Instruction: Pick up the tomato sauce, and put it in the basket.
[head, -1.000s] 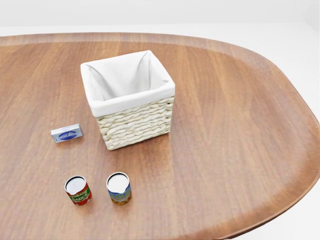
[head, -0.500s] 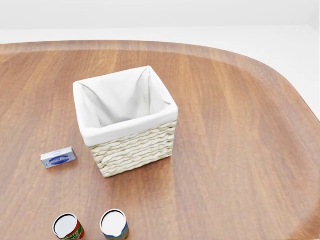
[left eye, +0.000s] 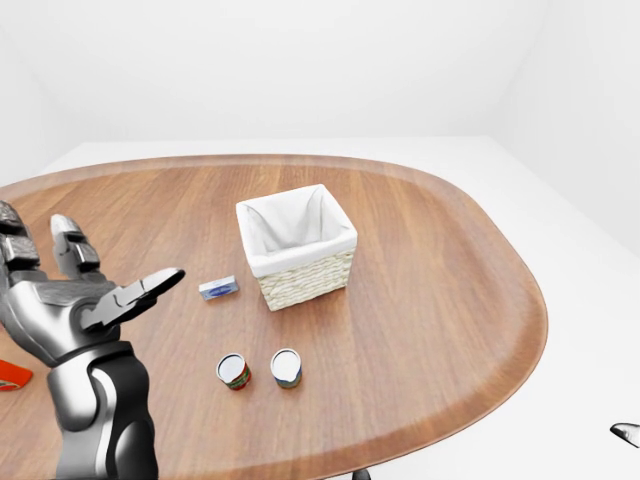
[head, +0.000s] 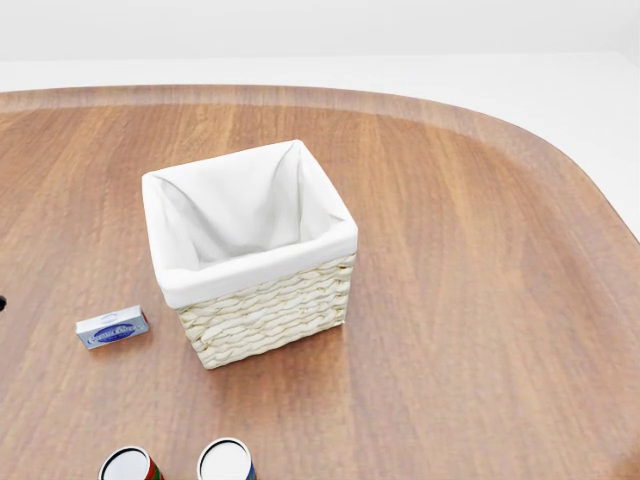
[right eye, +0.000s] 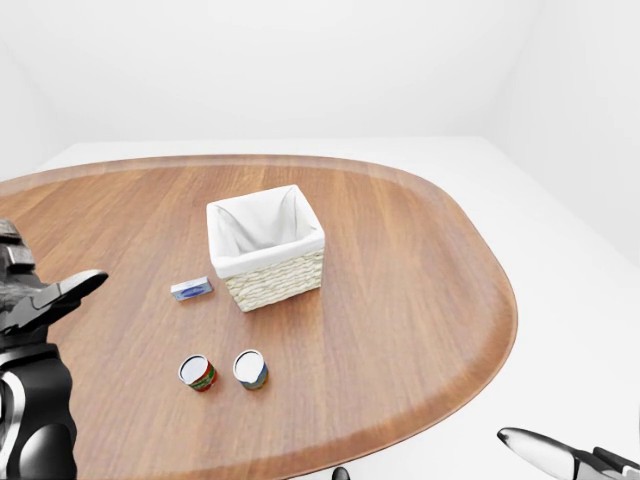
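The tomato sauce can (left eye: 234, 372), red with a white lid, stands upright on the wooden table, below and left of the basket; only its top shows at the bottom edge of the head view (head: 127, 466). The woven basket (left eye: 305, 282) with a white liner stands mid-table, nothing showing inside it. My left hand (left eye: 100, 262) is raised at the left of the left-eye view, fingers spread and empty, well left of the cans. Only a silver tip of my right hand (right eye: 545, 450) shows at the bottom right, off the table.
A second can (left eye: 286, 367) with a blue label stands just right of the tomato sauce. A small blue-and-grey box (left eye: 219, 288) lies left of the basket. A red-orange thing (left eye: 10, 376) lies at the left edge. The table's rim (left eye: 520, 350) curves round at the right.
The head view has shifted: the camera moved in, so the basket looks larger and lower, and the two cans slid to the bottom edge. The things themselves have not moved.
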